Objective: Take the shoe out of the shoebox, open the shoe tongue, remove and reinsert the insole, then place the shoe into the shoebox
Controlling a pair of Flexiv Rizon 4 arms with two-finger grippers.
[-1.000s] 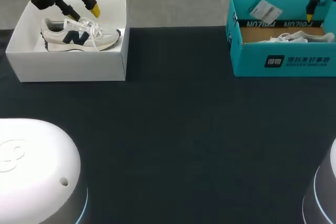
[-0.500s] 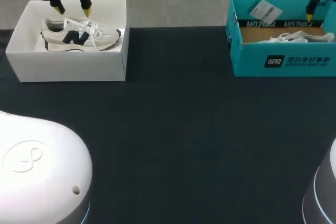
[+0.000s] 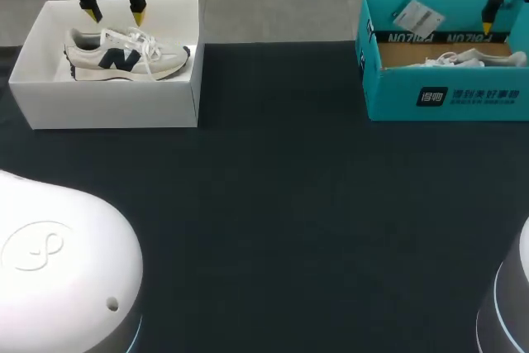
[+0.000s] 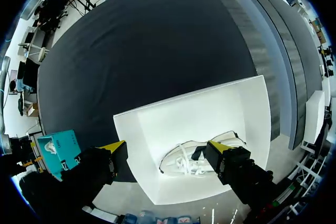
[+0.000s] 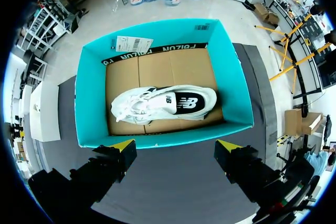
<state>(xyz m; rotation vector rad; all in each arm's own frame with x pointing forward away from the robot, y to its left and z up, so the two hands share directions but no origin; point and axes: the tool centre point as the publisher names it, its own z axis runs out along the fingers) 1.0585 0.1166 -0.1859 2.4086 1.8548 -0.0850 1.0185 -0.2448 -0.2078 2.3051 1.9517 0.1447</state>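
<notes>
My left gripper (image 3: 116,16), fingers apart, hovers over the shoe (image 3: 124,54) in the white shoebox (image 3: 107,105); I judge the take-out not yet begun. Next I'd descend and clamp its collar. My right gripper (image 5: 176,148) hangs spread too.

Table (image 3: 281,204): flat top, dark, near-black, matte finish, spanning the head view from side to side. Far edge straight and level. Lighting even across the surface; tone uniform throughout.

- The left arm is at the far left corner. The left tool (image 3: 114,14) points straight down, its yellow-tipped fingers (image 4: 113,147) spread wide.
- The right arm is at the far right edge. The right tool (image 5: 176,145) points down with its fingers wide apart, and the head view shows one yellow tip (image 3: 488,27).
</notes>
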